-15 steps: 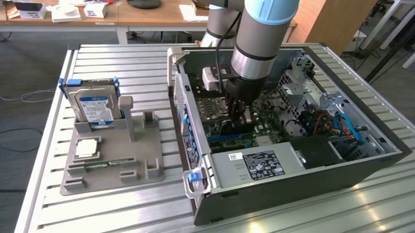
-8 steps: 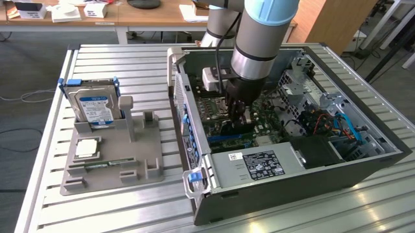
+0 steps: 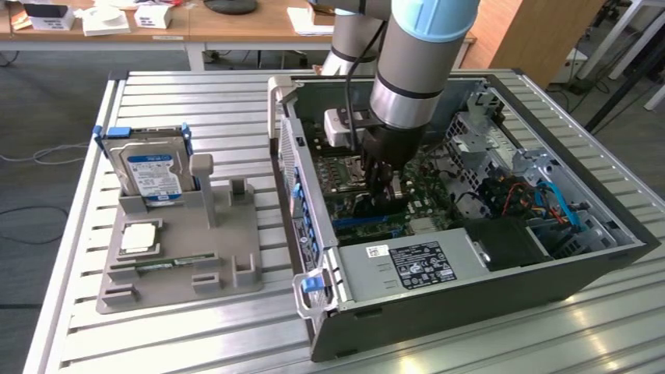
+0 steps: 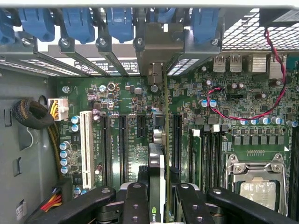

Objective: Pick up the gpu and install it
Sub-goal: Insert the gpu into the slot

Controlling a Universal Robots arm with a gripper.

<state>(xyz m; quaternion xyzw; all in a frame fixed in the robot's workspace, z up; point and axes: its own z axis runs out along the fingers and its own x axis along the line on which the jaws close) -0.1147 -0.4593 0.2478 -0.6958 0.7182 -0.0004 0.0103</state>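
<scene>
While the arm reaches down into the open case, the scene reads as follows.

Arm: Universal Robots arm (image 3: 416, 74) angled down from the top of the exterior view; its wrist is inside the computer case (image 3: 582, 273).
Gripper: the gripper (image 4: 159, 198) is partly closed, its black fingers (image 4: 135, 205) pressed on either side of the gpu (image 4: 158, 154); it has hold of the card's upper edge.
Gpu: held on edge and upright over the motherboard (image 4: 126, 93); its silver end bracket (image 4: 159, 46) sits against the rear slot openings among the blue clips (image 4: 119, 21); whether the card is fully seated in its slot cannot be told.
Motherboard: black expansion slots lie on both sides of the card; a white slot (image 4: 86, 147) is farther off; the CPU socket (image 4: 254, 179) is near the gripper.
Parts holder: grey stand (image 3: 177, 257) on the table (image 3: 177, 93), at the exterior view's left of the case; it holds the hard drive (image 3: 152, 171) upright, a processor (image 3: 139, 236) lying flat and a memory stick (image 3: 161, 265).
</scene>
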